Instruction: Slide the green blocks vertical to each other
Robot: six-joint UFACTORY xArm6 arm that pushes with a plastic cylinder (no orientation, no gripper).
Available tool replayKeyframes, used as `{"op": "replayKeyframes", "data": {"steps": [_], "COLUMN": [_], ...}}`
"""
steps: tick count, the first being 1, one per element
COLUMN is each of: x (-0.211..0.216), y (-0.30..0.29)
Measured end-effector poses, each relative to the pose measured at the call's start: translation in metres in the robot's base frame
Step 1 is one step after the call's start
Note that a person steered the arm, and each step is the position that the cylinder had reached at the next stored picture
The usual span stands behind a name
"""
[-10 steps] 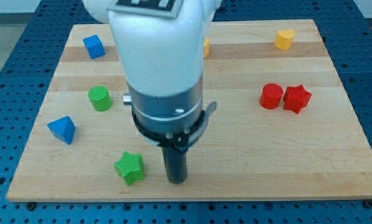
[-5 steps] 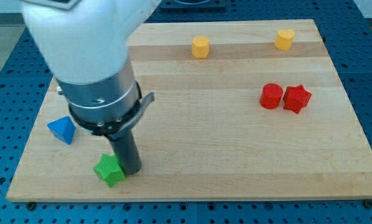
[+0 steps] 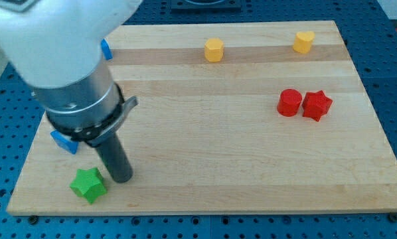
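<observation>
A green star block (image 3: pixel 89 184) lies near the board's bottom left corner. My tip (image 3: pixel 121 178) rests on the board just to the right of it, close to or touching its right side. The second green block, a round one seen earlier at the left of the board, is hidden behind the arm's body (image 3: pixel 66 66).
A blue block (image 3: pixel 64 141) peeks out under the arm at the left, another blue block (image 3: pixel 106 48) at the top left. Two yellow blocks (image 3: pixel 214 50) (image 3: pixel 303 41) sit along the top. A red cylinder (image 3: pixel 290 102) and red star (image 3: pixel 317 105) touch at the right.
My tip has swept left along the bottom of the board, pushing the green star left and slightly down. The arm now covers the round green block.
</observation>
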State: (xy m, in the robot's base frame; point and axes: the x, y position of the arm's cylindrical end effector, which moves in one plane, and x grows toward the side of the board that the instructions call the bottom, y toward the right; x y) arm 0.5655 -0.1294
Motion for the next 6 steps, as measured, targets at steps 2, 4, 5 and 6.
{"op": "replayKeyframes", "data": {"steps": [2,4,5,6], "x": [-0.047,-0.048,-0.048,-0.048], "y": [-0.006,-0.031,-0.044,-0.056]}}
